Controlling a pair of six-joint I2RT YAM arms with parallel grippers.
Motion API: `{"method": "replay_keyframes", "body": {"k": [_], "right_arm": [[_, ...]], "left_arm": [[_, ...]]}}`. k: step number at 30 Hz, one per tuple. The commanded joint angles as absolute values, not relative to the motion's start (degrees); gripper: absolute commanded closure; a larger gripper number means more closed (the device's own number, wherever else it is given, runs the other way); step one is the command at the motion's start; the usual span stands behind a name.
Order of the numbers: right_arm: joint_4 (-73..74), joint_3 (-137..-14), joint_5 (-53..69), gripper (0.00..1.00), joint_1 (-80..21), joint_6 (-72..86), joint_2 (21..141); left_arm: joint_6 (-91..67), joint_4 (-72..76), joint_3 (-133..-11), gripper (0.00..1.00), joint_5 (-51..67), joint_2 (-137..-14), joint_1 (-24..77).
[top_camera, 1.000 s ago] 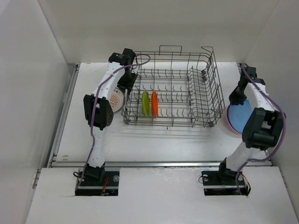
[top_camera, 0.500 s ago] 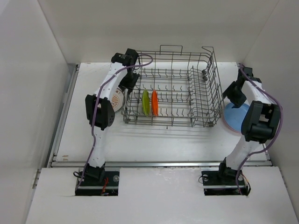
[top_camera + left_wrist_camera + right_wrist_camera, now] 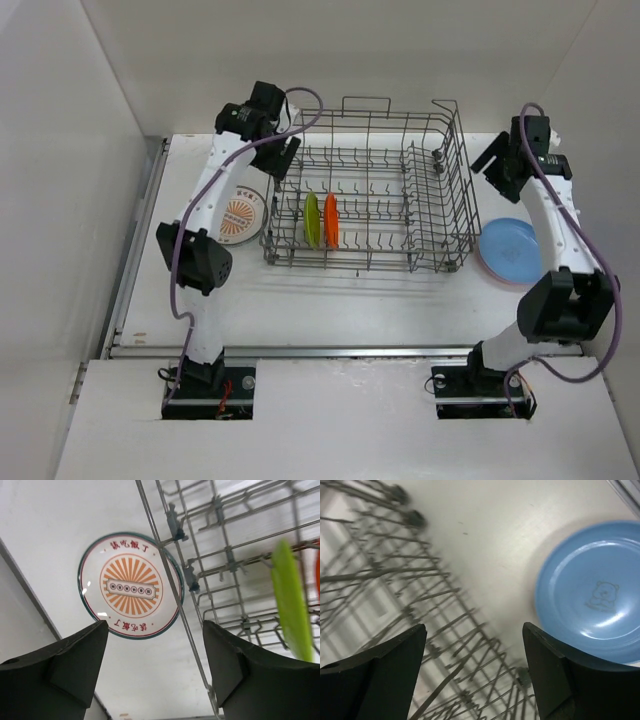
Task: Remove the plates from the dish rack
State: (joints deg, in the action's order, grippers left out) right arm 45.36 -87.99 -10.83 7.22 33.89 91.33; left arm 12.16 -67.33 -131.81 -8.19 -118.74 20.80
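Snagging on wire looks the likeliest fault. The left gripper [image 3: 155, 630] hangs wide open and empty at the nine o'clock wall of the dish rack [image 3: 400, 200], and in its wrist view a rack wire runs between its fingers. A careless descent could hook that wire and drag the whole rack.

The lime green plate [image 3: 312, 220] and orange plate [image 3: 331, 221] stand on edge just beside each other at about seven o'clock inside the rack. Pinching one may tip or knock the other.

The right gripper [image 3: 475, 630], also spread wide and holding nothing, hovers at the rack's two o'clock corner. A swing inward could clip the tall side wires.

The sunburst plate [image 3: 130, 585] lies flat on the table [image 3: 350, 300] at nine o'clock of the rack. The light blue plate [image 3: 595, 600] lies flat at three o'clock, near the table's edge, so a nudge there could send it off.

Only these four plates and a pink one beneath the light blue one can be made out. Whether others lie stacked beneath those on the table cannot be told. The right wrist view is blurred and crops the blue plate, and the rack's wires there smear together.
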Motion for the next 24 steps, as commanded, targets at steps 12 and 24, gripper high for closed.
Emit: {"method": "replay_keyframes", "body": {"k": [12,24], "right_arm": [[39.7,-88.2,-10.5,0.15,-1.5,28.6,78.4],[38.4,-80.4,-9.4,0.15,-2.1,26.9,79.6]], "left_arm": [[16.3,-69.9,-134.0,0.3,9.5,-116.4,33.7],[8.7,-66.2,-136.4,0.47,-2.4,-125.3,38.1]]}}
